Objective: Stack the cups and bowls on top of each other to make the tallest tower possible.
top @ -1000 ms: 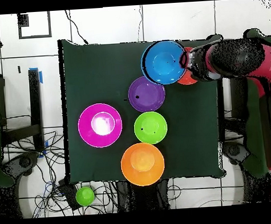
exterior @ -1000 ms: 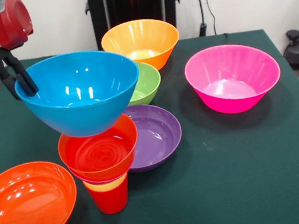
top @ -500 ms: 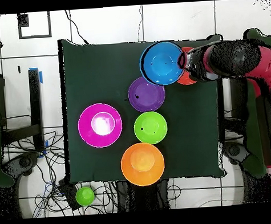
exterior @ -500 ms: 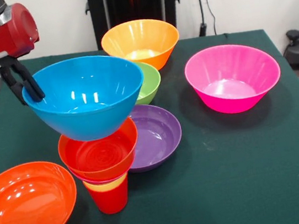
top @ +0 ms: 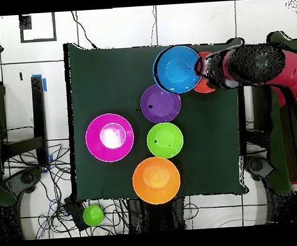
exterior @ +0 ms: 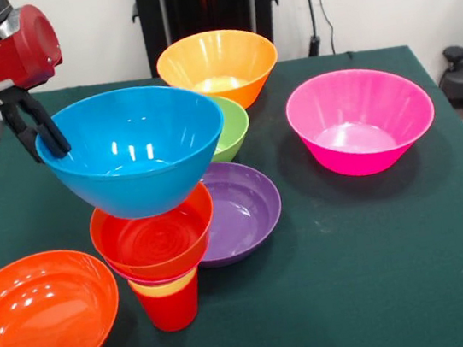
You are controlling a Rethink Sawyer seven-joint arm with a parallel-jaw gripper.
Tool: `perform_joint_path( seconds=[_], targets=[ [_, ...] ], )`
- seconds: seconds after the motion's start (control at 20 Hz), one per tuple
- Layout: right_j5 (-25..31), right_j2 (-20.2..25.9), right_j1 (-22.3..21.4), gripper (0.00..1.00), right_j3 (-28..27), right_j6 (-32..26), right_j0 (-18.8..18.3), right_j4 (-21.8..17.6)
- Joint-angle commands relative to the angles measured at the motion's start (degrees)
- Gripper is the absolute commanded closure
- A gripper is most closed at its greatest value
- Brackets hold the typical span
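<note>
My gripper (exterior: 42, 141) is shut on the left rim of the blue bowl (exterior: 133, 148) and holds it level over the tower. The tower is a red cup (exterior: 172, 309) with a yellow cup (exterior: 165, 285) nested in it and an orange-red bowl (exterior: 155, 240) on top; a thin pink rim shows under that bowl. The blue bowl's bottom sits at the orange-red bowl's back rim; I cannot tell if they touch. From overhead the blue bowl (top: 178, 68) hides the tower, with the gripper (top: 202, 67) at its right rim.
A wide orange bowl (exterior: 40, 317) lies left of the tower. The purple bowl (exterior: 243, 208) is right of the tower, and the green bowl (exterior: 232, 126) and light orange bowl (exterior: 216, 63) are behind it. The magenta bowl (exterior: 360, 121) stands at the right.
The gripper and blue bowl have shifted a little to the right and slightly down in the front view, towards the tower. Nothing else moved.
</note>
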Motion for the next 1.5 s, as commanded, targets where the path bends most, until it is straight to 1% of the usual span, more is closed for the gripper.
perform_joint_path(
  seconds=[0.05, 0.3, 1.2, 1.5],
  targets=[
    [0.6, -0.7, 2.9, 1.00, 0.9, -15.3, 2.1, -3.7],
    [0.8, -0.6, 3.7, 1.00, -0.4, -15.9, 2.4, -3.9],
    [-2.0, 0.2, 3.9, 1.00, 1.6, -16.3, 1.1, -4.6],
    [-2.6, 0.1, 5.0, 1.00, 1.0, -16.7, 1.1, -5.3]
  ],
)
